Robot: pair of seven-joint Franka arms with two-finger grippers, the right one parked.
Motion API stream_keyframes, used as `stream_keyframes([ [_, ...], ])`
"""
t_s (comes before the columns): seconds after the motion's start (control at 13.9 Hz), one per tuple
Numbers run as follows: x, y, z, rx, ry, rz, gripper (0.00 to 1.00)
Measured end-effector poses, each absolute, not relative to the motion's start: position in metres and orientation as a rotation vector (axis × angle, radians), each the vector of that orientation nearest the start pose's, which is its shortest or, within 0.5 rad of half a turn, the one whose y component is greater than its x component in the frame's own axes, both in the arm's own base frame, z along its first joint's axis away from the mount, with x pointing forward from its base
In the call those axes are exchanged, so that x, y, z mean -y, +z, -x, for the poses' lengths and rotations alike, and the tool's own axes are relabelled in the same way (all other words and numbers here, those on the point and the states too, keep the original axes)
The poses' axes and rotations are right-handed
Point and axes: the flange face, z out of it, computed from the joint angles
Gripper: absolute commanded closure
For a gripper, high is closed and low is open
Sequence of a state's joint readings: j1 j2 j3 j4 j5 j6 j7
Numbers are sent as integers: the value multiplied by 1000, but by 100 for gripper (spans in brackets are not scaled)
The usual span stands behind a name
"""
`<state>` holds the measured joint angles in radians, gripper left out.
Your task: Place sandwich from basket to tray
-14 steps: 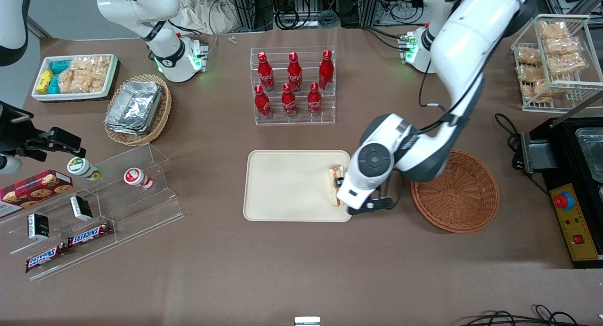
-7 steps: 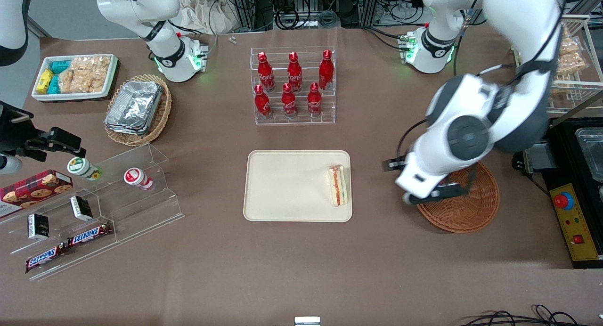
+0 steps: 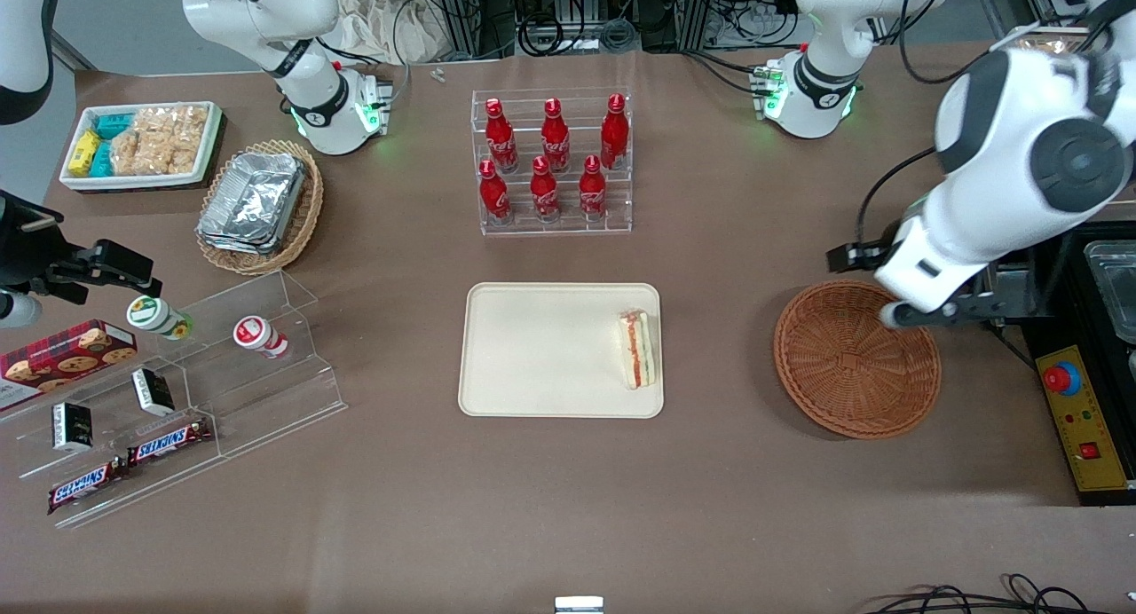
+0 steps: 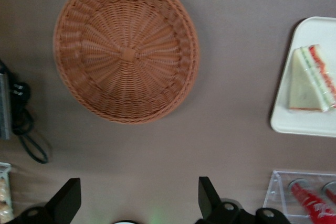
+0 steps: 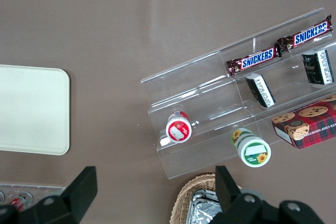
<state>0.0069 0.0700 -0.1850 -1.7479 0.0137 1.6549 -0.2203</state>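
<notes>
Since a moment ago the working arm has swung away from the tray and risen, so its gripper (image 3: 923, 312) now hangs above the basket's (image 3: 856, 359) edge toward the working arm's end of the worktop (image 3: 568, 507). The jaws are spread with nothing between them. Nearest the front camera, the basket is empty. The sandwich (image 3: 637, 349) lies on the tray (image 3: 541, 348), close against the rim that faces the basket, apparently on its side, though the contact is hard to judge. The placement looks done; a good finish is to keep the retreat high and clear of the basket. Farther off stands the rack of red bottles (image 3: 552, 161).
</notes>
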Motion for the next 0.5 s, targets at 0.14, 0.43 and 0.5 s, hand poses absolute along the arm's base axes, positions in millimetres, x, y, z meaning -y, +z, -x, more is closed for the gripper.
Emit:
stream_keyframes([
  [0.14, 68, 515, -550, -15, 235, 3105, 0],
  [0.43, 31, 521, -553, -66, 192, 3117, 0],
  [0.5, 24, 528, -557, -76, 164, 3120, 0],
])
